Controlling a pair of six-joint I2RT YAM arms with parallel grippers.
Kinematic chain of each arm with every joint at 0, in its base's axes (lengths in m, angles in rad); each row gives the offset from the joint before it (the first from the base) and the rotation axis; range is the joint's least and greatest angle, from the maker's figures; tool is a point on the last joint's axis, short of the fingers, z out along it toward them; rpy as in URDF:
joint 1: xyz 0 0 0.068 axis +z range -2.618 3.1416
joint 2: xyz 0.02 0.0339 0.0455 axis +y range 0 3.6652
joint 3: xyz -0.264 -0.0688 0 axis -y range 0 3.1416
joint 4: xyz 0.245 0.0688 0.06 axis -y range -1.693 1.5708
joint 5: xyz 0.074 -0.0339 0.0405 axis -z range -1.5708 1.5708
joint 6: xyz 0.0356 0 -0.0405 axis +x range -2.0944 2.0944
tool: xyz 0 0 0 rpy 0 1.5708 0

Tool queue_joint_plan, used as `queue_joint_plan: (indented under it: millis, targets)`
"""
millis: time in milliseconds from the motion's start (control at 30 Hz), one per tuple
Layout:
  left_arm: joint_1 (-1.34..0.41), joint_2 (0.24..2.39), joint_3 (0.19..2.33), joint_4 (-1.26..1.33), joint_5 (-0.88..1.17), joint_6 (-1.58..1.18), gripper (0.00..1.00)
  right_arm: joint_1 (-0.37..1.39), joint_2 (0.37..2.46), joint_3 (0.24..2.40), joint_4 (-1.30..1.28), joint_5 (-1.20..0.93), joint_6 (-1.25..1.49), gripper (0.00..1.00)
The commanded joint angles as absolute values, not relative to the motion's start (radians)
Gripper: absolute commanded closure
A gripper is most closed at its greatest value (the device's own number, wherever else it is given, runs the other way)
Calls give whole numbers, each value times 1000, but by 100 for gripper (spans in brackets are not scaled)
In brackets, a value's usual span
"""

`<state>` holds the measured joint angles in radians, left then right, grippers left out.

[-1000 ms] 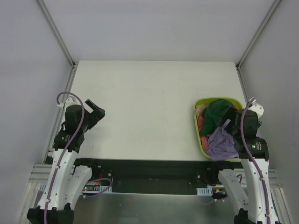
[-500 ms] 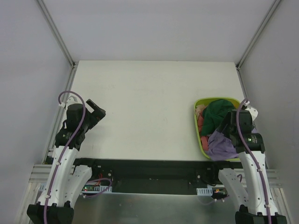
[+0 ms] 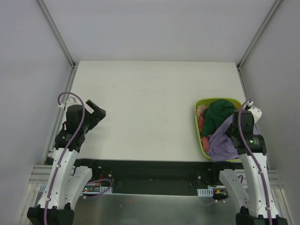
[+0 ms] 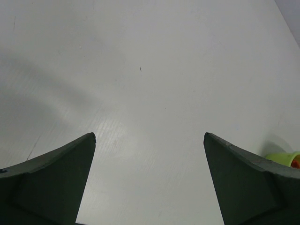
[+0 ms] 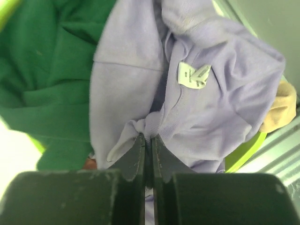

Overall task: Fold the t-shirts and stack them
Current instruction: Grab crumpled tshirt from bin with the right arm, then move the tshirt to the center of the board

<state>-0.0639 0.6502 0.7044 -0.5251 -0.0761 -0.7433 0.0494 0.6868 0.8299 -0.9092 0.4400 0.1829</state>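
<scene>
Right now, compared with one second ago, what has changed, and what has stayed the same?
The right gripper has closed on a fold of the lavender t-shirt inside the lime-green basket, after its wrist shifted slightly above the pile. The left gripper stayed open above the table, and the dark green t-shirt did not visibly move.

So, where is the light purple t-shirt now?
The light purple t-shirt lies at the near end of the lime-green basket, at the right of the top view, beside the dark green t-shirt; the right hand pinches a fold of it.
</scene>
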Motion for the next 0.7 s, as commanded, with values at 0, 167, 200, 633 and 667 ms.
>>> queue_joint_plan:
  millis: [0,167,200,633,667]
  targets:
    - [-58,632,710,-532,-49,-756,1,44,559,954,-813,414,137,99]
    - [-58,627,773,-534,-14,-756,1,44,531,1144,-747,319,101,99]
    - [-58,627,791,-534,-6,-756,1,44,550,1194,-738,301,94,99]
    - [-60,658,871,-534,80,-750,1,44,923,1862,-537,-377,106,99]
    - [-58,661,868,-534,80,-749,1,44,957,1893,-520,-453,136,99]
